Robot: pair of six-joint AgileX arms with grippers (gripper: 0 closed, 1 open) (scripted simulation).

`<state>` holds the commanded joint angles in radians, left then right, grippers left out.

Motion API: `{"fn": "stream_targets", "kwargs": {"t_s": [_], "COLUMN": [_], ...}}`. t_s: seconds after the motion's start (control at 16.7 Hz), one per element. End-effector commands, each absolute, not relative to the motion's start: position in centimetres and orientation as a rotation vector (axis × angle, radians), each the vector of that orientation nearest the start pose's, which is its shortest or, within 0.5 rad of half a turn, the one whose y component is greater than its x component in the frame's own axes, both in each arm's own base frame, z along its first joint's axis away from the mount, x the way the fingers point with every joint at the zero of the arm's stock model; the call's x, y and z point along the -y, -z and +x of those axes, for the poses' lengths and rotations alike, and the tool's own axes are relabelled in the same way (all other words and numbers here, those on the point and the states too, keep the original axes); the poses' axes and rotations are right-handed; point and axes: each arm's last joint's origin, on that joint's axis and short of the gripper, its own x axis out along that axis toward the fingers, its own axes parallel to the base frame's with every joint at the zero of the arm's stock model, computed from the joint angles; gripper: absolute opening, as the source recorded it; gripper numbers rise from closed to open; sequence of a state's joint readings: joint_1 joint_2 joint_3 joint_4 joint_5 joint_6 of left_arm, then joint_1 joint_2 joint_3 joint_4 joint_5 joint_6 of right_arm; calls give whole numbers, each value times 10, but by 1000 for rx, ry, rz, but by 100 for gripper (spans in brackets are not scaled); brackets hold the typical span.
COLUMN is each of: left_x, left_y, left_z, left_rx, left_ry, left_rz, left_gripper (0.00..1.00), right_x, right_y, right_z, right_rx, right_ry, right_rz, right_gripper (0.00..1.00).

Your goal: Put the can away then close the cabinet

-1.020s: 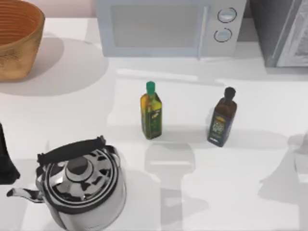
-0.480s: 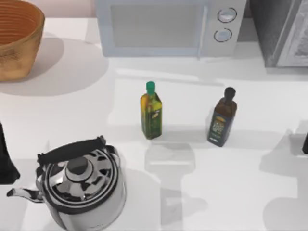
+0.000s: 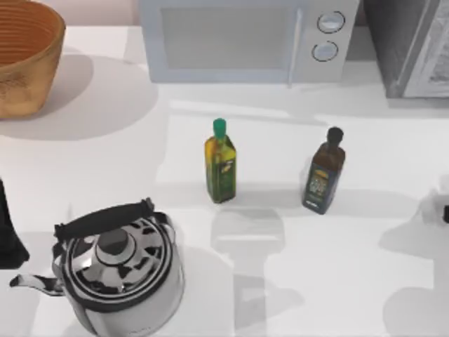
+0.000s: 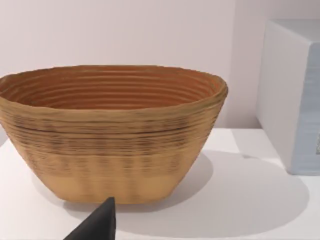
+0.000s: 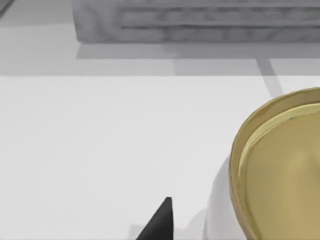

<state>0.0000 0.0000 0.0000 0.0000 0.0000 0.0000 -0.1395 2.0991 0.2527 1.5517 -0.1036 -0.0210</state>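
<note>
A can (image 5: 282, 172) with a gold top and pale side stands upright on the white table in the right wrist view. A dark tip of my right gripper (image 5: 160, 222) shows close beside it, apart from it. In the top view, a dark sliver of my right gripper (image 3: 446, 213) sits at the table's right edge. The grey cabinet (image 3: 407, 49) stands at the back right corner, and its grey textured front (image 5: 200, 20) lies beyond the can. My left gripper (image 3: 7, 235) is parked at the left edge, facing the basket.
A woven basket (image 3: 24, 56) stands at the back left, and a white microwave (image 3: 245, 38) is at the back centre. A green-capped oil bottle (image 3: 220, 163) and a dark bottle (image 3: 324, 172) stand mid-table. A steel kettle (image 3: 116, 270) sits front left.
At the table's right edge, my right arm's dark sliver came into the top view and then drew back a little. Its shadows on the table shifted. The left arm has not moved.
</note>
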Motion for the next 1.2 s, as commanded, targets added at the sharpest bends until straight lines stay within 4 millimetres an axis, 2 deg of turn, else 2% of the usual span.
{"fn": "stream_targets", "kwargs": {"t_s": [0.36, 0.96, 1.2], "left_x": [1, 1, 1], "left_y": [-160, -160, -160], "left_z": [106, 106, 106], "left_rx": [0, 0, 0], "left_ry": [0, 0, 0], "left_rz": [0, 0, 0], "left_gripper": [100, 100, 100], "right_x": [30, 30, 31], "right_y": [-46, -47, -62], "right_z": [241, 241, 250], "right_rx": [-294, -294, -271], "right_ry": [11, 12, 10], "right_rz": [2, 4, -1], "right_gripper": [2, 0, 0]}}
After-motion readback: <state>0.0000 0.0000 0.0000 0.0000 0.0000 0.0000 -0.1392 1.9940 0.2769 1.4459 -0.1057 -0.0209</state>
